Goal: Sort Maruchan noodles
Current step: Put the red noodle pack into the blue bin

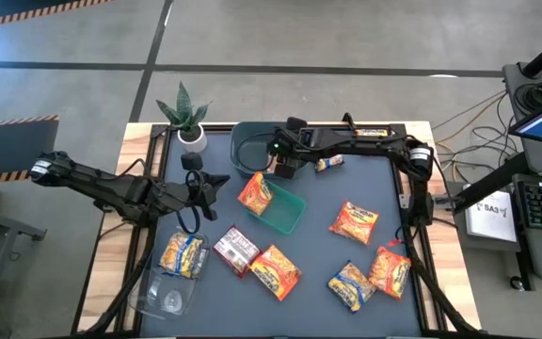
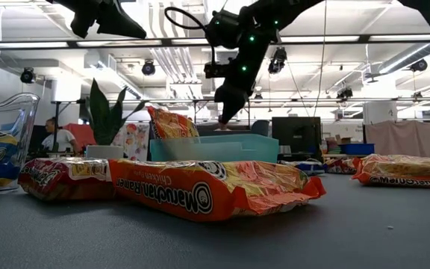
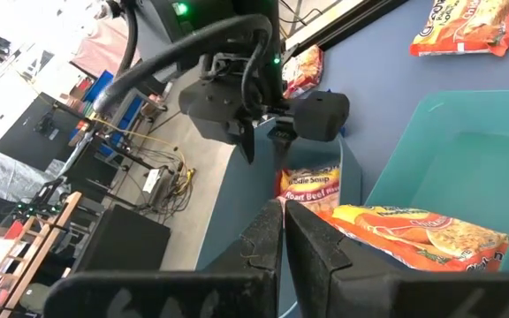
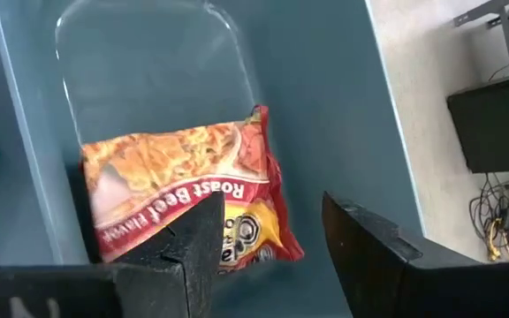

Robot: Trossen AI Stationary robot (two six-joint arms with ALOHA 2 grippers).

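Observation:
My right gripper [image 1: 278, 169] hangs open over the grey-teal tub [image 1: 246, 143], fingers slanting down. Just beneath them, inside the tub [image 4: 148, 79], is a dark red Roast Beef packet [image 4: 184, 194], label up, also seen in the left wrist view [image 3: 312, 181]. My left gripper [image 1: 216, 181] stays shut and holds nothing, left of the green tray [image 1: 292, 217]. An orange packet [image 1: 255, 193] leans on that tray's rim. More Maruchan noodles lie on the mat: a dark red one [image 1: 236, 249] and orange ones [image 1: 275, 270] [image 1: 354, 221] [image 1: 390, 271].
A clear container [image 1: 163, 292] at the near left holds a yellow-and-blue packet [image 1: 183, 254]. A potted plant [image 1: 186, 118] stands at the far left corner. Another packet [image 1: 351, 285] lies near the front right, and a small one [image 1: 328, 163] lies by the right arm.

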